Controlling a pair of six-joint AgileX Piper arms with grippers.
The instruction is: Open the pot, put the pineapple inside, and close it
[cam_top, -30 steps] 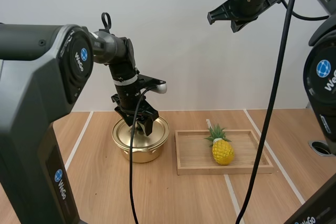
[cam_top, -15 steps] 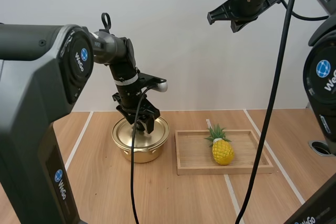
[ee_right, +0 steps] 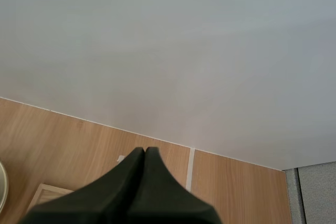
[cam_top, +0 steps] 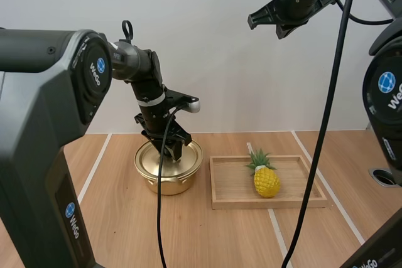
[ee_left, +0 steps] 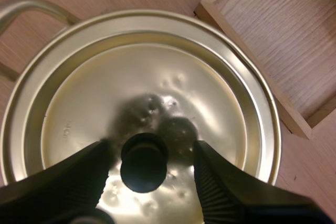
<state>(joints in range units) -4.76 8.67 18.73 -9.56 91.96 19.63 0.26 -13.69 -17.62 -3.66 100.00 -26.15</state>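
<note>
A gold pot [cam_top: 168, 169] stands on the table with its lid [ee_left: 142, 103] on. My left gripper [cam_top: 171, 149] hangs just over the lid, open, its fingers [ee_left: 220, 182] standing on either side of the black knob [ee_left: 144, 162] with small gaps. A yellow pineapple [cam_top: 266, 179] with a green crown lies in the wooden tray [cam_top: 232, 200] to the right of the pot. My right gripper [cam_top: 276, 22] is high above the table, its fingers [ee_right: 143, 156] together as one wedge with nothing in them.
The tray's near corner [ee_left: 262, 72] lies close beside the pot's rim. A pot handle [ee_left: 26, 8] sticks out on the far side from the tray. White tape lines [cam_top: 94, 167] cross the wooden table.
My left gripper has sunk slightly lower over the lid and shifted a little right, with its fingers drawn in nearer the knob. The right arm has not moved.
</note>
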